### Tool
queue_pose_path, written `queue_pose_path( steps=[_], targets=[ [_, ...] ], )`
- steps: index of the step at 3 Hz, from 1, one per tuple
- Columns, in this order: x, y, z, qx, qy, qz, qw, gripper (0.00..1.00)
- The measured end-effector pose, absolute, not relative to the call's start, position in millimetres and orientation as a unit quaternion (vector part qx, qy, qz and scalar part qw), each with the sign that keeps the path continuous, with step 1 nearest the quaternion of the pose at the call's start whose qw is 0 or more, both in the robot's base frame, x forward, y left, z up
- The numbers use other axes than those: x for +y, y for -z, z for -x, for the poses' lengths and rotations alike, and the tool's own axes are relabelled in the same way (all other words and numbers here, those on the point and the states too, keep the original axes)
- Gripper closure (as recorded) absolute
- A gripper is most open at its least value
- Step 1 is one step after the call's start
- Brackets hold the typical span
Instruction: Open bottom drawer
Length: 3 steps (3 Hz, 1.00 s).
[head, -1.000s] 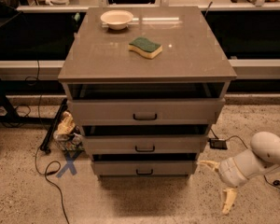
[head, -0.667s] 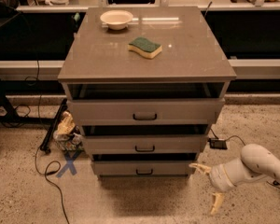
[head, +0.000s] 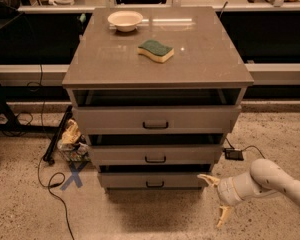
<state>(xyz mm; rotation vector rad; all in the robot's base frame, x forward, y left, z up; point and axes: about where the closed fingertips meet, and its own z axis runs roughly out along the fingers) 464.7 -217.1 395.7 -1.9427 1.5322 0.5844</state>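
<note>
The bottom drawer (head: 155, 181) is the lowest grey-taupe front of the cabinet, with a small black bar handle (head: 155, 184) at its centre. It stands slightly out, with a dark gap above it. My gripper (head: 216, 198) is low at the right, just beside the drawer's right end, on a white arm (head: 272, 181) that comes in from the right edge. Its two yellowish fingers (head: 223, 216) are spread apart and hold nothing. It does not touch the handle.
The middle drawer (head: 156, 155) and top drawer (head: 156, 119) sit above, each slightly out. A bowl (head: 125, 20) and a green-yellow sponge (head: 156, 50) lie on the cabinet top (head: 200, 59). Crumpled bags (head: 72, 141), cables and a blue floor cross (head: 74, 176) are at the left.
My gripper and arm have moved a little left and down, closer to the bottom drawer's right end. The drawers have not moved.
</note>
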Motion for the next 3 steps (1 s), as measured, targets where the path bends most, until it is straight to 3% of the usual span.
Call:
queue_pose_path(
  steps=[2, 3],
  targets=[
    [-218, -289, -499, 0.614, -0.155, 0.709, 0.309, 0.0],
    [-218, -286, -499, 0.615, -0.156, 0.708, 0.31, 0.0]
  ],
)
